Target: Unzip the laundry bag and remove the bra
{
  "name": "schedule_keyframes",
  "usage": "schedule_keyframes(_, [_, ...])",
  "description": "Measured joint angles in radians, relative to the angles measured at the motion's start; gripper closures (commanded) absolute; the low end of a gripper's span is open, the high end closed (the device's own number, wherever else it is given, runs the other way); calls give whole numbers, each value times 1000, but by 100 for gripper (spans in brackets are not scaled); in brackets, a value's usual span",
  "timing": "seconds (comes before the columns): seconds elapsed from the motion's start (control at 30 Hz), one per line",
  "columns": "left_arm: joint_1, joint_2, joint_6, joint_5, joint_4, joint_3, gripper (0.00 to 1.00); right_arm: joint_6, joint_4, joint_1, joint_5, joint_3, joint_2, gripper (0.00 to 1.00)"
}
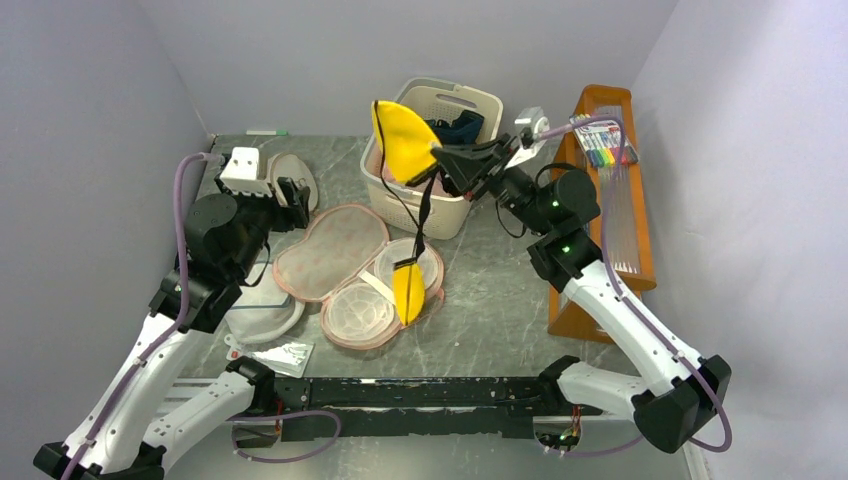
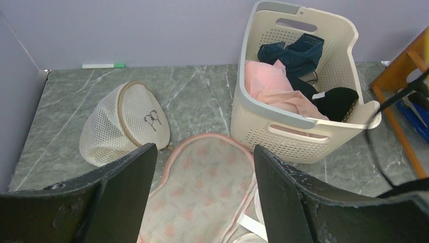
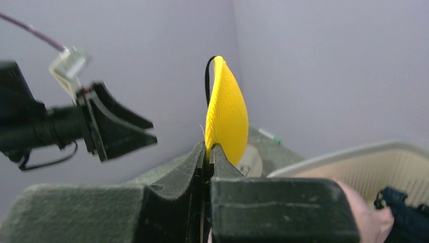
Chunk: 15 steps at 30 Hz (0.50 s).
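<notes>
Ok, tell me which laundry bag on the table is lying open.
The peach-pink laundry bag, splayed in two halves at centre; the beige brown-rimmed bag and white mesh bag are not.

- The bra [image 1: 405, 140]: 2 bright yellow cups, thin black straps and trim.
- The laundry bag [image 1: 330, 250]: peach-pink, printed with small orange shapes.
- The laundry basket [image 2: 303, 136]: plain cream.
- The pink garment [image 2: 268, 83]: pale, unpatterned.
- The navy garment [image 2: 293, 50]: dark blue.
- The table [image 2: 197, 91]: grey-green marble, white veins.
</notes>
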Motion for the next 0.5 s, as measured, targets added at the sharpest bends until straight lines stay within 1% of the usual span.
schedule_keyframes(0.23, [0,1,-1,0,0,0,18,-5,81,0,27,146,34,100])
schedule_keyframes(0.5, [0,0,-5,0,0,0,18,-23,194,0,112,308,141,100])
